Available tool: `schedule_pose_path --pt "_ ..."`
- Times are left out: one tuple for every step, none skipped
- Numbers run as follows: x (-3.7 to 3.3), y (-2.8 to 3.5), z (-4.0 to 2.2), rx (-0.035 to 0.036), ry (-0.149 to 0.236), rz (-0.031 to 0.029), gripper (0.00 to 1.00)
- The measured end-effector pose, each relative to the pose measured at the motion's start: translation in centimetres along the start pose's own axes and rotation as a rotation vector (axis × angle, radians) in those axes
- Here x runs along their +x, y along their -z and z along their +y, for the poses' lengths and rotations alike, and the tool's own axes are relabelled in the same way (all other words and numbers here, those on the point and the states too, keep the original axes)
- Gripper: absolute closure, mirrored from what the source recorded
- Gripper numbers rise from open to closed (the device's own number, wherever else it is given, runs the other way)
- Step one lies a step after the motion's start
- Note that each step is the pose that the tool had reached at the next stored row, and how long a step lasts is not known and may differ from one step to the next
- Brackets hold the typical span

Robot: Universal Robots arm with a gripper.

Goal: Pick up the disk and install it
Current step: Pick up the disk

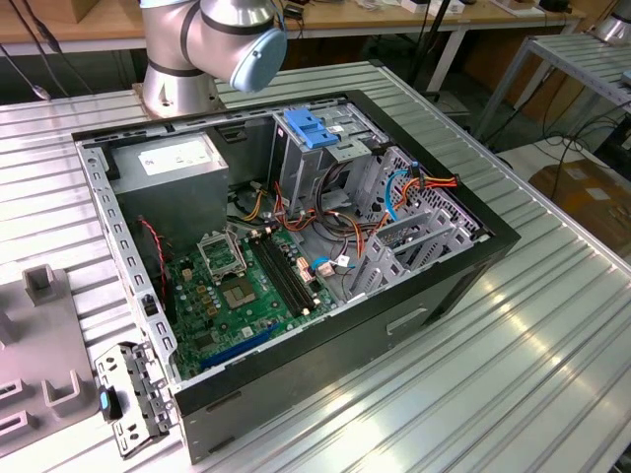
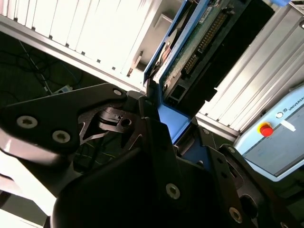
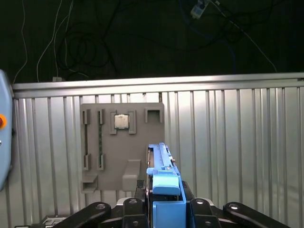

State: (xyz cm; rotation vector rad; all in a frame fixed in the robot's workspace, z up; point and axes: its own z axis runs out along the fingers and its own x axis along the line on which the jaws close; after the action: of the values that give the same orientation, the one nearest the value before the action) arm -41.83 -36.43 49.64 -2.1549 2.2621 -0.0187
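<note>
Exterior view is showing me the open black computer case [image 1: 444, 291] lying on the ribbed metal surface [image 1: 532, 374]. Second wrist view is showing the black gripper [image 2: 159, 102] clenching the flat silver-metal disk with blue plastic rails [image 2: 194, 47], its circuit board exposed. I am judging it stiff, dense, slick-faced and shock-sensitive, so I am favouring the rail edges. First wrist view is showing the disk [image 3: 161, 164] standing edge-on between the gripper's [image 3: 164, 202] fingers, above the surface [image 3: 237, 142].

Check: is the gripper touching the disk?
Touching. The first wrist view shows the disk clamped edge-on in the gripper, with no gap on either side.
</note>
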Motion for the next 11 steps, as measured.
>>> schedule_pose_path --pt "0.01 0.00 -0.11 0.0000 0.000 0.0000 0.63" --pt "0.01 -0.01 -0.23 0.0000 0.000 0.0000 0.63" --pt "0.02 -0.01 -0.40 0.0000 0.000 0.0000 0.63" --pt "0.03 -0.01 -0.55 0.0000 0.000 0.0000 0.63" --pt "0.03 -0.02 -0.73 -0.0001 0.000 0.0000 0.63" --pt "0.03 -0.02 -0.85 0.0000 0.000 0.0000 0.63" --pt "0.04 -0.03 -1.19 0.0000 0.000 0.0000 0.63" --pt "0.05 -0.04 -1.53 0.0000 0.000 0.0000 0.63" --pt "0.06 -0.04 -1.80 -0.0001 0.000 0.0000 0.63" --pt "0.07 -0.04 -1.93 0.0000 0.000 0.0000 0.63" --pt "0.09 -0.05 -2.09 0.0000 0.000 0.0000 0.63"
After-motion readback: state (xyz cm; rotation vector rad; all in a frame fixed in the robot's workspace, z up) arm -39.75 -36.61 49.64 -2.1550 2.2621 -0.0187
